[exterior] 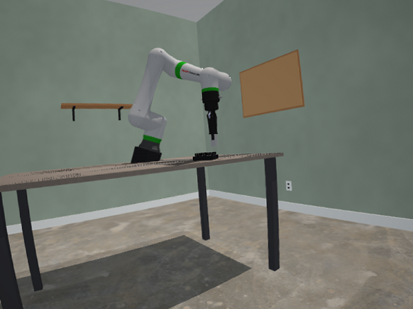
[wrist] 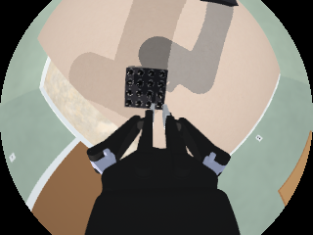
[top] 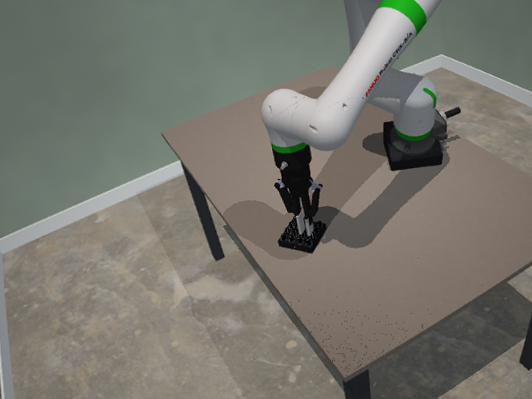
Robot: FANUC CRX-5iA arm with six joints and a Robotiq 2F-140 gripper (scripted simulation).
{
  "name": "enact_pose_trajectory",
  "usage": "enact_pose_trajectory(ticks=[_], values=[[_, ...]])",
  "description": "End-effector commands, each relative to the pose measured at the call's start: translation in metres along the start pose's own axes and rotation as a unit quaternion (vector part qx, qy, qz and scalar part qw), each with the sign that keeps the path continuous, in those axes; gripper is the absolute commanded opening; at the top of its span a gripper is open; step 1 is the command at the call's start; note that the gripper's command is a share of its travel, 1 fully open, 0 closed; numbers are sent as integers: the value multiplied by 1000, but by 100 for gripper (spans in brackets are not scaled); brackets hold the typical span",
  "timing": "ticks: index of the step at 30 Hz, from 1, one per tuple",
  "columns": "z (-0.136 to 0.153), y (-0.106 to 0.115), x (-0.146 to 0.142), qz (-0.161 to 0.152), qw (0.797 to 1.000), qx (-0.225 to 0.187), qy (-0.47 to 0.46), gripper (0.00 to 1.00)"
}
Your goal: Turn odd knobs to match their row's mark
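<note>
1. Presently the knob box (top: 302, 235) stands on the surface (top: 420, 246), near its edge and well apart from the arm's base (top: 414, 148).
2. The pincer (exterior: 213, 143) hangs vertically above the knob box, fingertips clear of the knobs in the exterior view. This vertical pose suits a descent onto a single knob.
3. The pincer fingers stand nearly together with only a narrow gap and grip nothing. Judgement: this narrow setting suits passing between neighbouring knobs.
4. In the wrist view the fingertips lie over the near edge of the knob box (wrist: 148, 88). Which knob lies beneath cannot be told; marks and names are too small to read.
</note>
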State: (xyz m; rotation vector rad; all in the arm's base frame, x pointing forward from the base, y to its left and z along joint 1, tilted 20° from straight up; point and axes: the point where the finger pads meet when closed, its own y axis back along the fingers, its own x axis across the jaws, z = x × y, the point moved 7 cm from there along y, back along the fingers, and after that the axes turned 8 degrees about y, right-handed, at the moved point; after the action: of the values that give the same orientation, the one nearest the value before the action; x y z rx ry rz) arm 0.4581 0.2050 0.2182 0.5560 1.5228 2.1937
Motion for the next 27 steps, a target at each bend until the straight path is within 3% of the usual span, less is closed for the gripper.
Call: enact_pose_trajectory(ticks=[1, 4, 11, 27], values=[[-4, 1, -5, 0, 1000, 0, 0, 12], [-31, 9, -35, 0, 1000, 1, 2, 12], [-65, 19, -66, 0, 1000, 0, 3, 12], [-66, 20, -67, 0, 1000, 0, 3, 12]])
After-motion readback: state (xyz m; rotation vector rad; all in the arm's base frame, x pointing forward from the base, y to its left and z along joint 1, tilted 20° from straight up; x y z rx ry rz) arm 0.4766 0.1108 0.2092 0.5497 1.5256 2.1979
